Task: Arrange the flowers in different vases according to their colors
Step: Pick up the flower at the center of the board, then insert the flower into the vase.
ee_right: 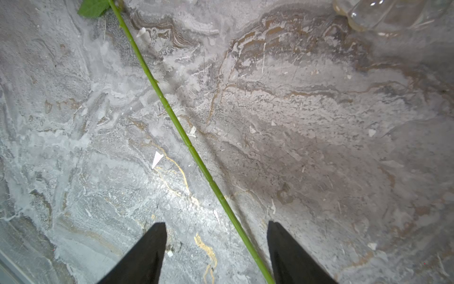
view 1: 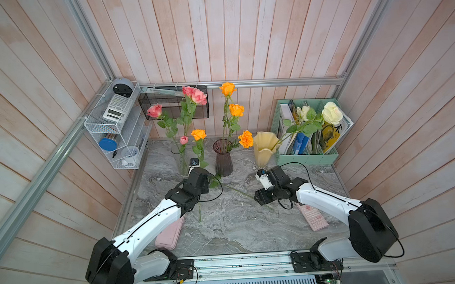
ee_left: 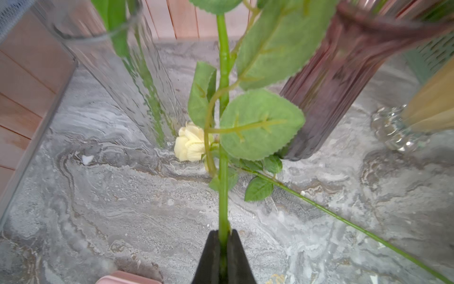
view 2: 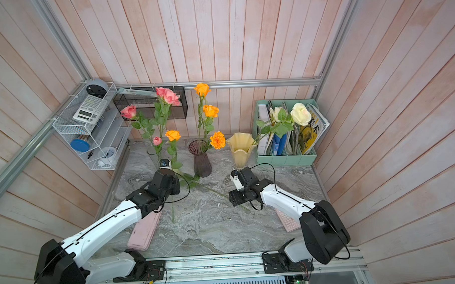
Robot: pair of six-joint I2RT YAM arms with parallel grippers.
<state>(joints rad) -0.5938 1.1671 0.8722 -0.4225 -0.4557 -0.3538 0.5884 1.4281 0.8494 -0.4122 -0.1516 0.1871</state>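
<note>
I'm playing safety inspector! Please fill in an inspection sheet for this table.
Surface: grey marbled tabletop, white flecks.
Job's things: pink flowers in clear glass cylinder vase; orange flowers in dark purple ribbed vase; cream roses in pale yellow wavy vase; one cream rose lying on tabletop.
Clutter: pink oblong case, pink calculator, mint-green file holder.
End effectors: left end effector shut on orange rose stem; right end effector open, straddling lying rose's stem.
Cables: black loops at wrists.
Surroundings: wooden plank walls, white wire rack.
</note>
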